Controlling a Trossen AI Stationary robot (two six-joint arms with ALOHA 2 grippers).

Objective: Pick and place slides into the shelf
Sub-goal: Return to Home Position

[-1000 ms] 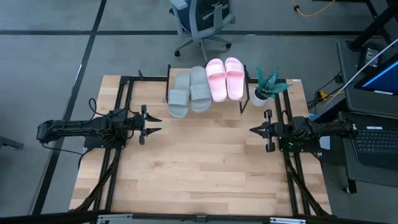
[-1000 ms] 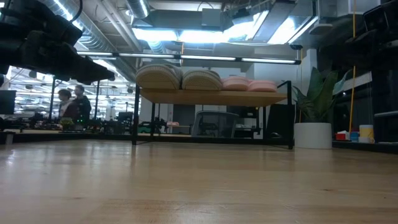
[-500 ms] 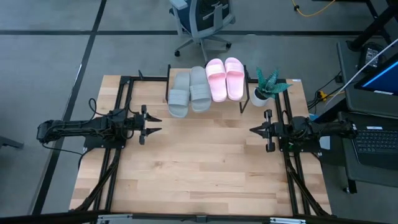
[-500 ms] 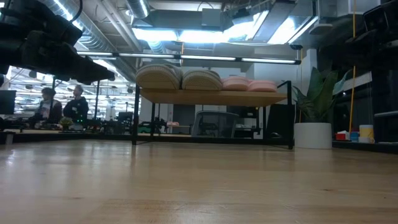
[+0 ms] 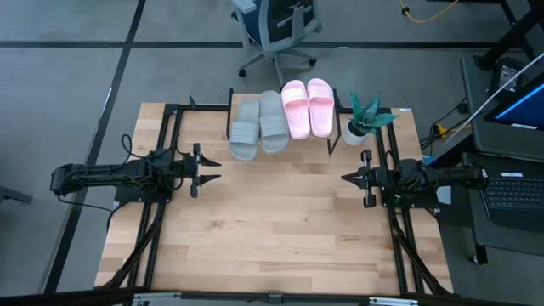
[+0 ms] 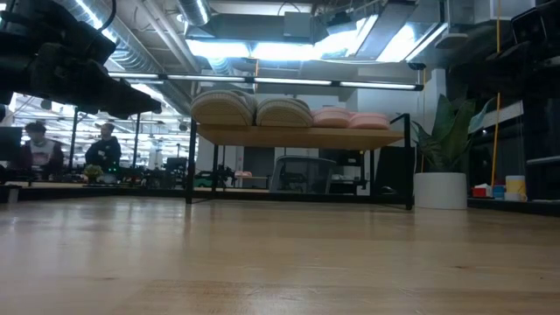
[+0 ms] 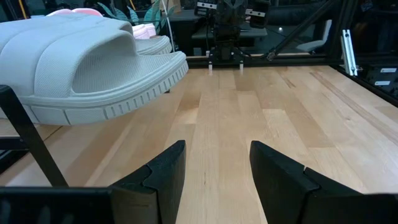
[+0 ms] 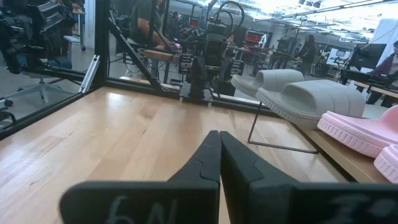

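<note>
On the shelf (image 6: 297, 136) at the table's (image 5: 280, 229) twelve o'clock edge lie all four slides (image 5: 273, 121): grey-green pair (image 5: 245, 132) beside pink pair (image 5: 297, 112). They sit at two o'clock from the left gripper (image 5: 208, 172), parted and empty, and ten o'clock from the right gripper (image 5: 346, 178), closed on nothing.

A grey floor (image 5: 68, 68) lay around the wooden bench (image 5: 272, 246). An office chair (image 5: 274, 30) stood at twelve o'clock, and a dark desk (image 5: 474, 110) with a blue screen (image 5: 523, 109) at three o'clock. Bright ceiling lights (image 6: 262, 48) glowed overhead. Two people (image 6: 103, 150) showed far back in the room.
</note>
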